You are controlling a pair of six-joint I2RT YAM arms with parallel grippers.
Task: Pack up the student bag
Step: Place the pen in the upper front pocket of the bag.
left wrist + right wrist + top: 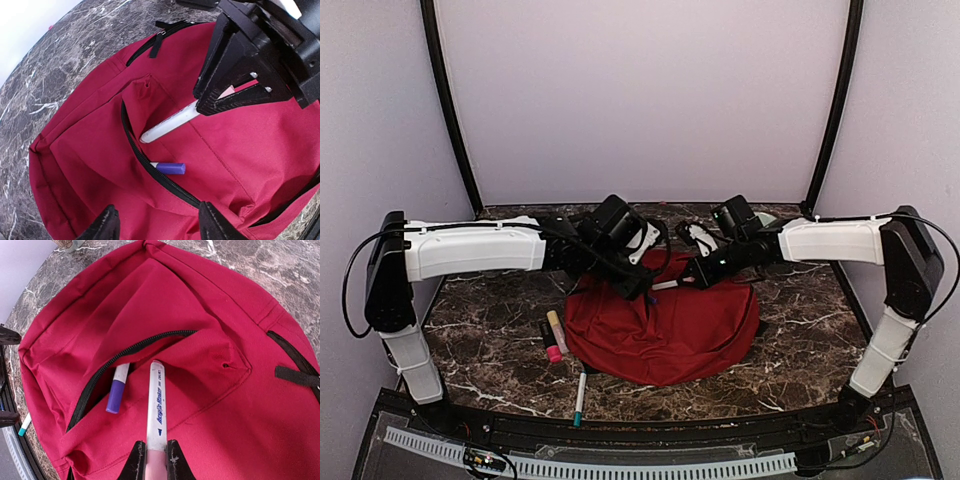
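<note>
Partly hidden: student bag (665, 335), red, lying flat on the dark marble table (490, 340) between the two arms, far edge covered from above by both wrists. Front pocket zip open, interior dark and unreadable. Purple-capped marker (170, 168), only the cap and a sliver of white barrel showing out of the pocket mouth, rest buried inside. White marker (156, 405), pink rear end pinched between the closed fingers of the right end effector (156, 456), tip lying at the pocket's lip just beside the purple cap; lettering on the barrel reads "Acrylic Marker". Left end effector (157, 226), cut off at the bottom of its own view, only two black fingertips seen, spread apart above the bag's fabric with nothing between them. Black zip and strap of the main compartment, cropped at the frame edge. Beside the bag's left side on the table: yellow-and-pink marker (558, 330); darker pink-ended marker (548, 348) just beside it, details hard to make out; teal-tipped pen (580, 392) nearer the front edge, apart from the bag. Overhead sight of the pocket blocked by both arms.
</note>
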